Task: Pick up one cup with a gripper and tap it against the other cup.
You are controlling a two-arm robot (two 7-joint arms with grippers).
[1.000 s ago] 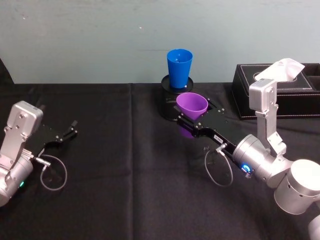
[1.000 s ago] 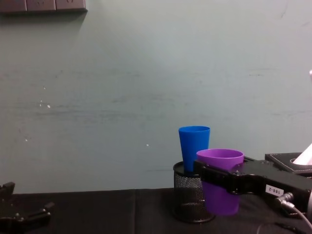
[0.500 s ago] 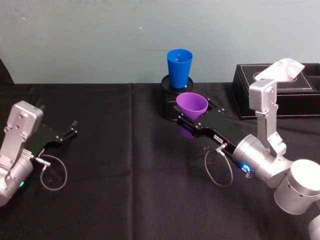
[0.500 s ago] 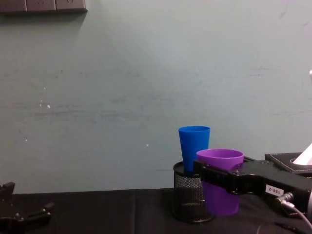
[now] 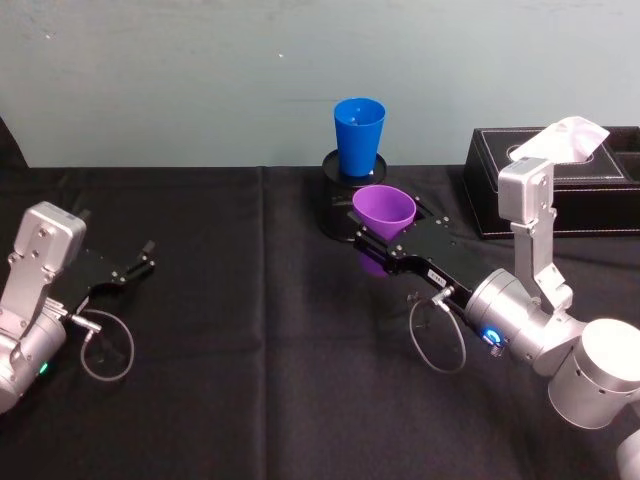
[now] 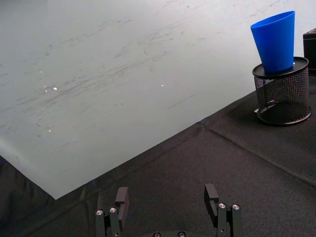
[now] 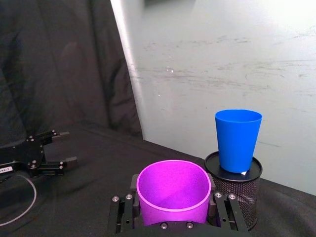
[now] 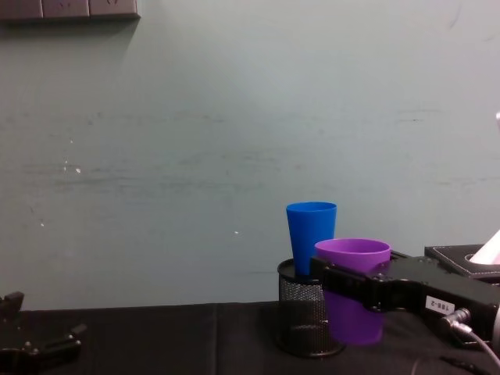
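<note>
Purple cup (image 5: 383, 210), beyond the idle, splayed left gripper (image 5: 138, 262), is held upright, clamped below its rim by the right gripper (image 5: 384, 236), leaving its wall free to tap the blue cup (image 5: 359, 135) just behind, perched on the mesh holder (image 5: 335, 200).

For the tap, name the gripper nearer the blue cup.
Right. The right gripper, holding the purple cup, is just in front of the blue cup; the left gripper lies far to its left.

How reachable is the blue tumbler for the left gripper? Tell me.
Probably yes: the left gripper is open, with bare cloth between it and the blue tumbler on the mesh pen holder. The right gripper, holding the purple tumbler, crowds only its right side.
</note>
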